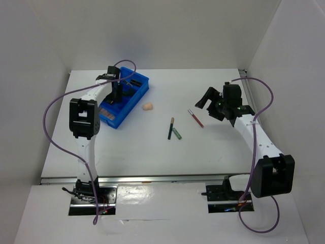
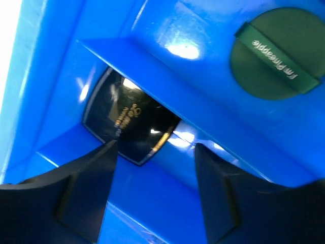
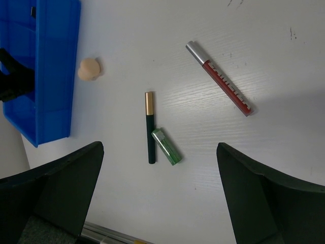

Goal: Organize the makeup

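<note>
Left hand (image 2: 155, 152) sits inside the blue tray (image 2: 167, 86), fingers apart and empty; right hand (image 3: 160, 147) hangs wide open above the surface (image 3: 264, 30).
A dark square compact (image 2: 127, 122) leans in the compartment under the left hand, with a round green powder puff in the next. On the surface lie a beige sponge (image 3: 89, 68) near the tray, a dark gold-capped pencil (image 3: 150, 132) just beside a green pencil (image 3: 166, 146), and a red pencil (image 3: 221, 80) apart.

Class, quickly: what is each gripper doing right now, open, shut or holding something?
Left gripper: open, empty, inside the tray over a dark compact.
Right gripper: open, empty, above the table.
</note>
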Controlling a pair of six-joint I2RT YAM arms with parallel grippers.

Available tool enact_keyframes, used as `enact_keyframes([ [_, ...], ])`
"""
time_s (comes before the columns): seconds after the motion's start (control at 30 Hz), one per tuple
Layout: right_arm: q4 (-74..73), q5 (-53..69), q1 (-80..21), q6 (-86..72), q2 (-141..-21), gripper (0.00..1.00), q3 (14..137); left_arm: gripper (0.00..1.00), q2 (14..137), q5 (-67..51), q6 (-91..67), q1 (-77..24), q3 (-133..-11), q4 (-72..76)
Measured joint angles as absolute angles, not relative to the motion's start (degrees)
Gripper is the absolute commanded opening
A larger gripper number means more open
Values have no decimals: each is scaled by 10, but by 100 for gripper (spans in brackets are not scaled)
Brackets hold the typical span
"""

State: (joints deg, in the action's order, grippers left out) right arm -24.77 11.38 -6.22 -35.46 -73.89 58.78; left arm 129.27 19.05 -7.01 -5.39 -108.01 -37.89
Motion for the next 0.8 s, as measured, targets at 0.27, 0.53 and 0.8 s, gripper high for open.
enact_keyframes([
  [0.27, -247, 115, -62, -355, -744, 100, 585, 60, 1182, 150, -151, -54, -1027, -371],
  [0.53, -244, 115, -62, -355, -744, 100, 581, 46, 1082, 152, -214, -54, -1027, -369],
  [0.8, -245, 115, -60, -355, -738, 100, 576, 70, 1212, 169, -192, -54, -1083, -403],
])
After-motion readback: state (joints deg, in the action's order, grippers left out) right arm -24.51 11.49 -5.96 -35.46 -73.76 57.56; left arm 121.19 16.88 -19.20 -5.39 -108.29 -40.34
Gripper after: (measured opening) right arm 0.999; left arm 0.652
